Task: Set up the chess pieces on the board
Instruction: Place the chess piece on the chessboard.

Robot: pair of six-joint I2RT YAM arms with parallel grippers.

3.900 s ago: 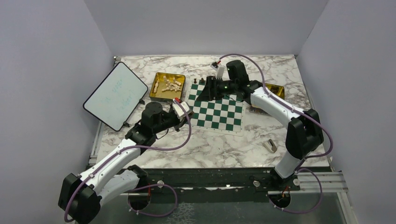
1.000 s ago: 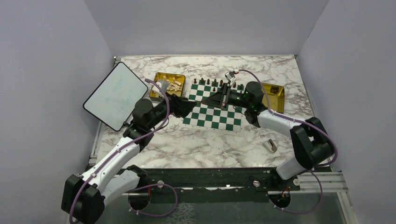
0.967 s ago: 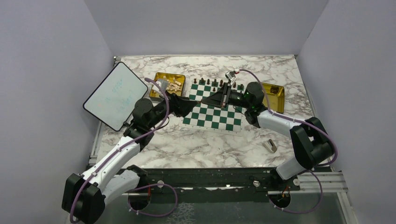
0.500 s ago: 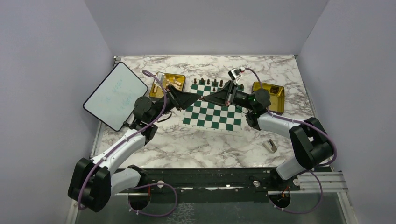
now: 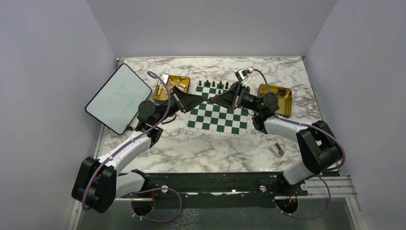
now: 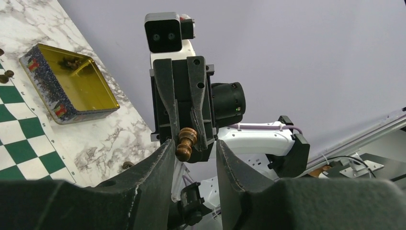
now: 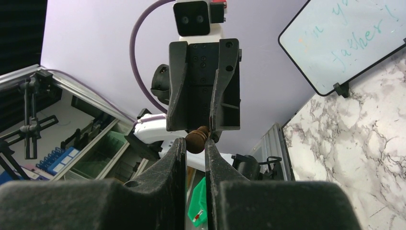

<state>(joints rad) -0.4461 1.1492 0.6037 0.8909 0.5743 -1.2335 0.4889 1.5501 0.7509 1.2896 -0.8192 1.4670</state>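
My two grippers meet tip to tip in the air above the board's far left part. My right gripper is shut on the base of a dark brown chess piece, whose round head points at the left arm. My left gripper is open around that head. The head lies against one of its fingers, and a gap shows at the other. Several dark chess pieces stand on the board's far rows. Pale chess pieces lie in the left gold tray.
A second gold tray, holding a few dark pieces, sits right of the board. A white tablet leans at the far left. A small grey block lies on the marble at the near right.
My left arm swung from the tray side up to the right gripper's tips. Its jaws have opened and are now closing around the piece's head. The right gripper has closed on the piece.
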